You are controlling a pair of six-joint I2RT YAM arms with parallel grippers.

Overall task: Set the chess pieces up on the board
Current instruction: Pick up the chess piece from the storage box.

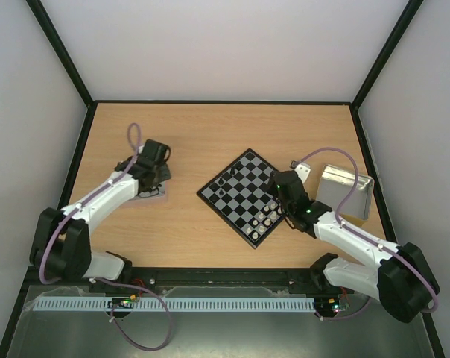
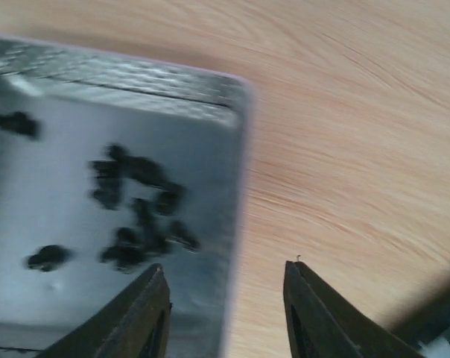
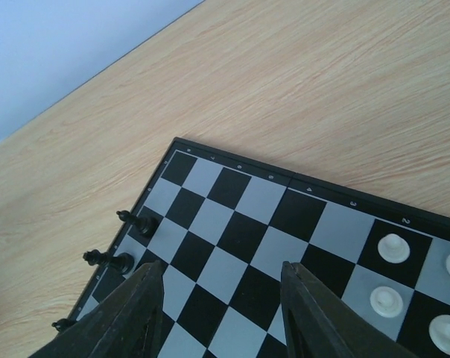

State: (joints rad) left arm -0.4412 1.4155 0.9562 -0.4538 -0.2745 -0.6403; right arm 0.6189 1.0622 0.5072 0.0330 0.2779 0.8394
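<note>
Though blurred, black pieces (image 2: 139, 216) in tray (image 2: 210, 93), rim under parted left hand (image 2: 225, 268).

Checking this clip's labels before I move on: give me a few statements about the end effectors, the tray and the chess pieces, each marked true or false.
1. The left end effector is open with nothing between its fingers. True.
2. The shiny rectangular metal tray below it holds white pieces. False: it holds small black pieces, which are blurred here.
3. The right end effector is shut on a white piece. False: it is open and empty above the grey-checkered, black-rimmed chessboard.
4. Black chess pieces sit on squares along one edge of the chessboard. True.
5. White chess pieces sit towards the opposite side. True.
</note>
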